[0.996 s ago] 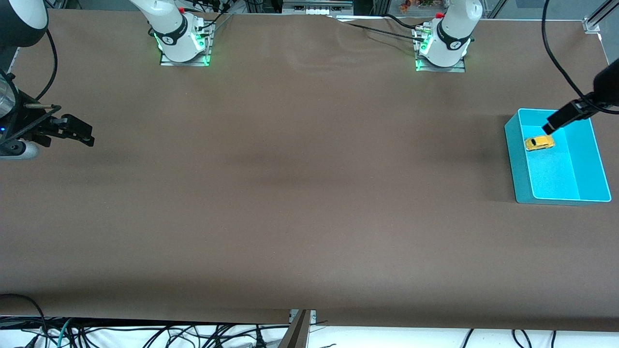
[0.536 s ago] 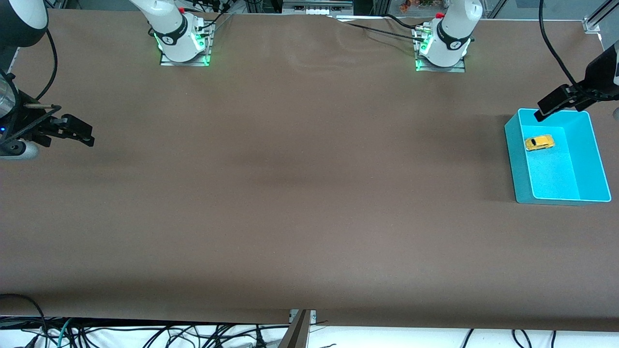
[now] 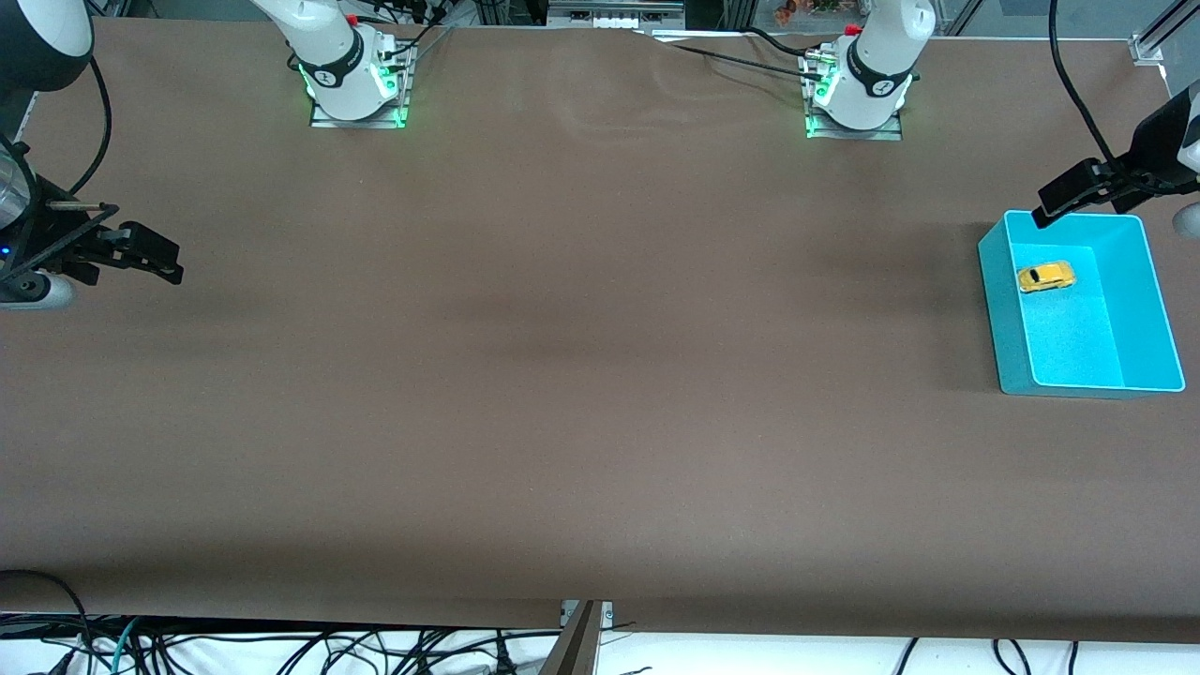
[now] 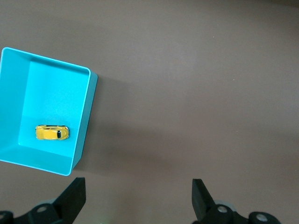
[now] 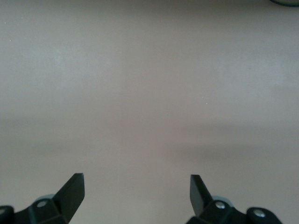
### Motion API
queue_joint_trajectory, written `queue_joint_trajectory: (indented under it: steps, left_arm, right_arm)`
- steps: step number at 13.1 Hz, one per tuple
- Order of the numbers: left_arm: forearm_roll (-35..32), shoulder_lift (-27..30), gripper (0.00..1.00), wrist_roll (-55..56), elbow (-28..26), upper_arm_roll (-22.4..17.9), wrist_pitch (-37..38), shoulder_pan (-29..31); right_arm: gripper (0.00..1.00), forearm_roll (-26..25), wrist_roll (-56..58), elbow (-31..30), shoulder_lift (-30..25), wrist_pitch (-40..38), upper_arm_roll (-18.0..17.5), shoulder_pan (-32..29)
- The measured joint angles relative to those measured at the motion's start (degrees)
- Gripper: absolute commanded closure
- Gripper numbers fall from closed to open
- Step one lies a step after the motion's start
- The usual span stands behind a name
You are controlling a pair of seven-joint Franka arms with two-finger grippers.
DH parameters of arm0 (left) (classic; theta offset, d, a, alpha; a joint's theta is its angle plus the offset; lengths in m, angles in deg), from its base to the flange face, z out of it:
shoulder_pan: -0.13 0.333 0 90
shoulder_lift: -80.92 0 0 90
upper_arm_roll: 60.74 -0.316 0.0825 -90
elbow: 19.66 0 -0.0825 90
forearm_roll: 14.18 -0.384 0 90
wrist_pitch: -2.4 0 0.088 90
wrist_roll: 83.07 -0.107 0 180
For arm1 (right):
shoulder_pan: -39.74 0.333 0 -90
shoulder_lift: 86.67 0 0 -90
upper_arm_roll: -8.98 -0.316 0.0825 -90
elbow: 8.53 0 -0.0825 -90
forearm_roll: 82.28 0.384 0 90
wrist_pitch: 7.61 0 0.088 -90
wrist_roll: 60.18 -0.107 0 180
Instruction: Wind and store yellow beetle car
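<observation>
Resting on its wheels, the yellow beetle car (image 3: 1046,277) lay inside the turquoise bin (image 3: 1148,309) at the left arm's end of the table. Above the bin's rim hung the left gripper (image 3: 1052,208), while the right gripper (image 3: 159,262) waited at the right arm's end. From the left wrist, the car (image 4: 52,133) sat in the bin (image 4: 83,116), fingers (image 4: 74,198) spread apart. From the right wrist, fingers (image 5: 74,189) stood apart over bare brown table (image 5: 149,93).

The left gripper (image 3: 1064,199) hangs in the air over the table at the left arm's end, its jaws spread wide and holding nothing. The right gripper (image 3: 155,260) hangs over the table at the right arm's end, where that arm waits, jaws likewise spread wide and empty.
</observation>
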Motion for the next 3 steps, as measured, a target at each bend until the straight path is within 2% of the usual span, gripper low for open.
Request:
queue_joint_trajectory:
  steps: [3]
  left_arm:
    - [0.00,-0.46,0.00,-0.31,0.30,0.15,0.29,0.00]
  right_arm:
    - [0.00,0.00,0.00,0.00,0.00,0.00,0.00,0.00]
